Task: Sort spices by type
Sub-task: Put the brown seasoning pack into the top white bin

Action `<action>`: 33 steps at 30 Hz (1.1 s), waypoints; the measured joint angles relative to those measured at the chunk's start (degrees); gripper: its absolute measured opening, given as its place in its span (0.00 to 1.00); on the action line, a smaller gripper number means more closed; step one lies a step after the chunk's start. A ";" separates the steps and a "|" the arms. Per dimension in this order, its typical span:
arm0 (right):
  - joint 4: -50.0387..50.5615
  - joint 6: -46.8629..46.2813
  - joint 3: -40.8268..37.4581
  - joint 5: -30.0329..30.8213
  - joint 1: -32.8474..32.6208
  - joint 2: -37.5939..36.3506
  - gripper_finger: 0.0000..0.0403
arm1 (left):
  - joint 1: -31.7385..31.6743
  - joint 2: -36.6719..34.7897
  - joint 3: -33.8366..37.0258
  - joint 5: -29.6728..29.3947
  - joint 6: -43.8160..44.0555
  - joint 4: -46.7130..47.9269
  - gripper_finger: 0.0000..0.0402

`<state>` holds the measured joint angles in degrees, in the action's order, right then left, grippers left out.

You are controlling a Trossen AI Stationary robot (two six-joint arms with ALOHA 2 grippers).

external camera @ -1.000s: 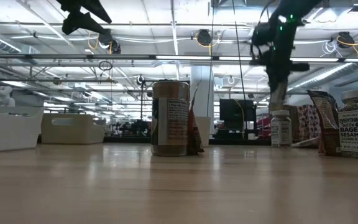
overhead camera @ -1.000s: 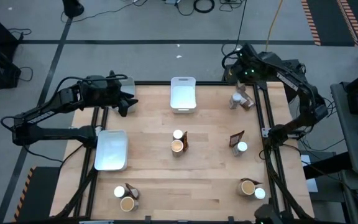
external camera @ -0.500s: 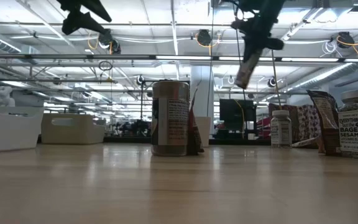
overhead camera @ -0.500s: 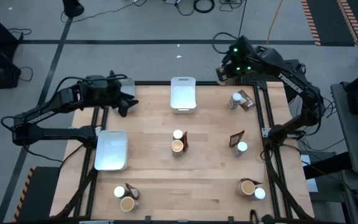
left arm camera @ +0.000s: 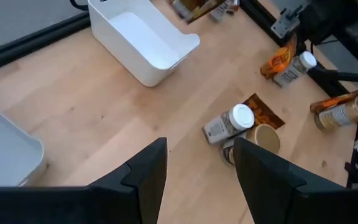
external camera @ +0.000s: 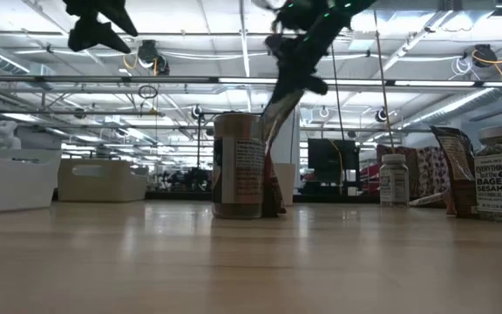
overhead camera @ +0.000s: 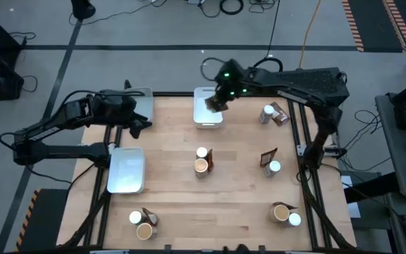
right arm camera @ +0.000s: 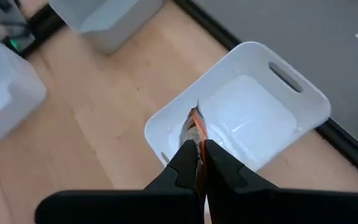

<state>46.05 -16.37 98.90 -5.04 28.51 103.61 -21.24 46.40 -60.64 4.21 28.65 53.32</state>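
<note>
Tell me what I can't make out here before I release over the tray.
- Packet in right gripper: right wrist view shows it edge-on, the fingers covering most of it.
- White tray floor: high view, right arm blocks part.
- Left gripper, open: low view crops it at the top edge.
- Jar labels: too small from above.

A white tray is sitting at the far middle of the wooden table, its handle slot showing at one end. A second tray is lying near the left edge. A third tray is resting at the far left corner. Cables are trailing over the grey floor beyond.
</note>
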 joint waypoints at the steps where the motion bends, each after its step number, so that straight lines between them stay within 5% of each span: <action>1: 1.41 0.86 1.79 0.04 -0.25 1.84 0.00 | 0.16 -0.38 0.00 0.00 0.49 0.33 0.47; 13: 17.47 9.90 28.32 0.96 -0.67 20.54 0.00 | 0.38 -3.83 0.00 -3.89 1.07 0.19 0.47; 33: 25.73 14.87 28.98 0.99 -0.94 26.65 0.00 | 0.38 -3.79 2.16 -7.52 1.04 -0.68 0.47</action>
<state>71.78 -1.50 127.88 -4.05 27.57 130.26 -20.86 42.61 -58.48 -3.31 29.69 52.64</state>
